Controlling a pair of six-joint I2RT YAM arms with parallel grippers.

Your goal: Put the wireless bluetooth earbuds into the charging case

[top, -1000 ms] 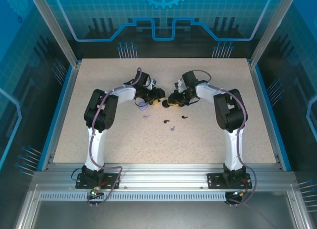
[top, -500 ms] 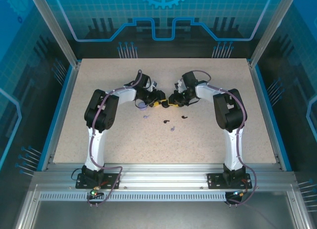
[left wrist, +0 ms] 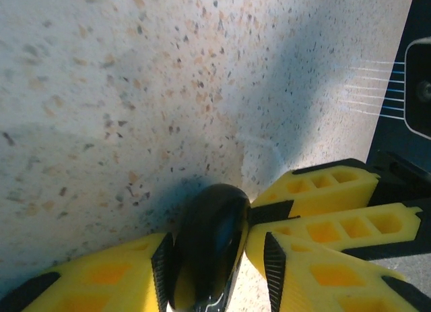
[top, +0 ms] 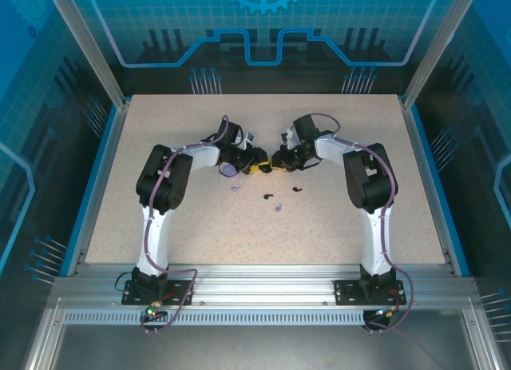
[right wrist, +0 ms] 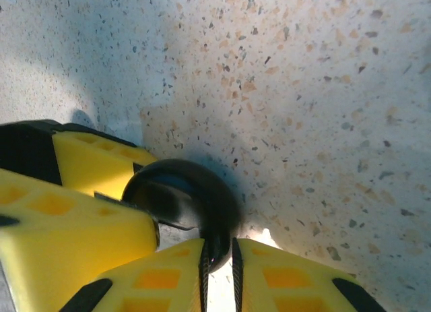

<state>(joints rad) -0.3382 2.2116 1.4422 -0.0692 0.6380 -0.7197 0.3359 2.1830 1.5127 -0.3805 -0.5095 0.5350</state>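
Observation:
A glossy black charging case (left wrist: pixel 209 231) is held just above the table's middle between both grippers. My left gripper (left wrist: pixel 212 244) is closing on its body, one pad on each side. My right gripper (right wrist: pixel 219 248) is shut on a thin edge of the same case (right wrist: pixel 182 191). From above, the left gripper (top: pixel 257 168) and the right gripper (top: pixel 276 163) meet tip to tip. Loose earbuds lie on the table nearer the bases: a lavender one (top: pixel 235 188), a black one (top: pixel 267 197), another lavender one (top: pixel 279 208) and another black one (top: pixel 297 188).
A round lavender case (top: pixel 228 170) sits under the left wrist, just left of the grippers. The speckled table (top: pixel 182 228) is bounded by blue side rails and an aluminium frame. The left gripper's yellow fingers (right wrist: pixel 87 164) crowd the right wrist view's left side.
The left gripper has edged closer to the right gripper at the black case. Both pairs of jaws have narrowed onto it. The earbuds and the lavender case have not moved.

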